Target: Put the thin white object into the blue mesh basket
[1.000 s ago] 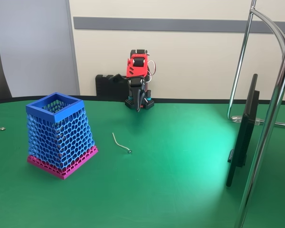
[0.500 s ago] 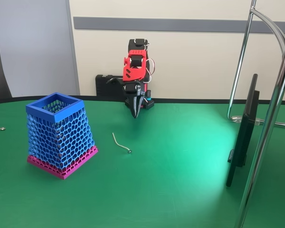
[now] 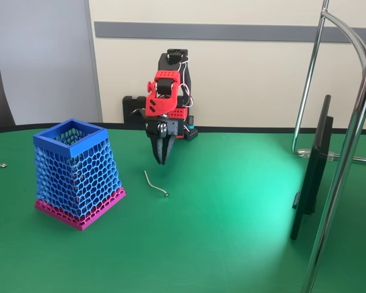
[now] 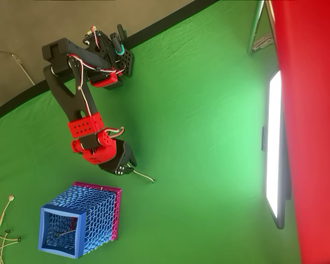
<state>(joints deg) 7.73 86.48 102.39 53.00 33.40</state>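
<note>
In the fixed view the arm's jaws (image 3: 161, 157) hang point-down over the green worktop (image 3: 232, 201), a little beyond the wire (image 3: 154, 184), which lies flat and bare just right of the basket (image 3: 78, 172). The fingers look drawn close together with nothing between them, though from here I cannot tell for certain whether a slit is left. To pick well, I would open them wider before going down, then come down across the wire's middle, not along it, since so thin a piece will slip out of a lengthwise pinch. In the overhead view the jaws (image 4: 127, 164) sit right at the wire's (image 4: 144, 176) plain end, with the ball end pointing away, and the basket (image 4: 80, 226) stands nearby with its mouth open, so the carry is short. The tips are still a little way above the cloth.
</note>
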